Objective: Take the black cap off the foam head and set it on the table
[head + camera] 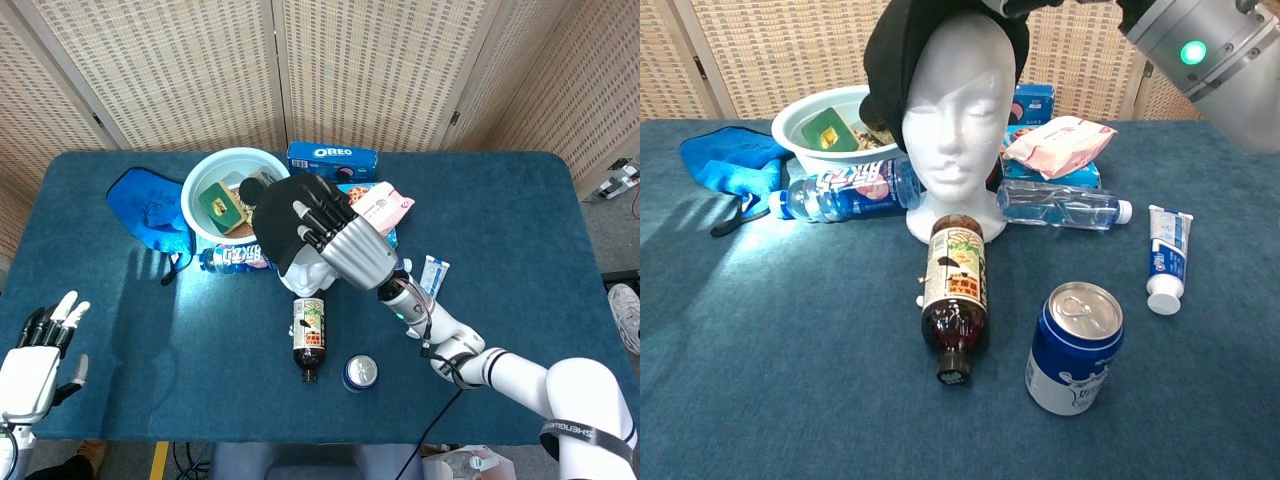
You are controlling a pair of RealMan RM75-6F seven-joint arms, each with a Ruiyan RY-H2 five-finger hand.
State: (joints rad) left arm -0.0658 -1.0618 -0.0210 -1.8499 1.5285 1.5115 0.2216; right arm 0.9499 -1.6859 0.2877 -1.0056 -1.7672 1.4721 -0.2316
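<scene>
Right robot hand (pixel 335 240) gripping black cap (pixel 290 215) above foam head (pixel 958 110), left robot hand (pixel 40 350) open

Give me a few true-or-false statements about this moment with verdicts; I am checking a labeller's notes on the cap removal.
1. The right hand rests on the black cap. True.
2. The black cap already lies on the table. False: it hangs at the top and back of the foam head.
3. The brown bottle stands upright. False: it lies on its side in front of the foam head.
4. The left hand holds nothing, near the table's front left corner. True.
5. The blue can lies inside the white bowl. False: it stands on the table.
</scene>
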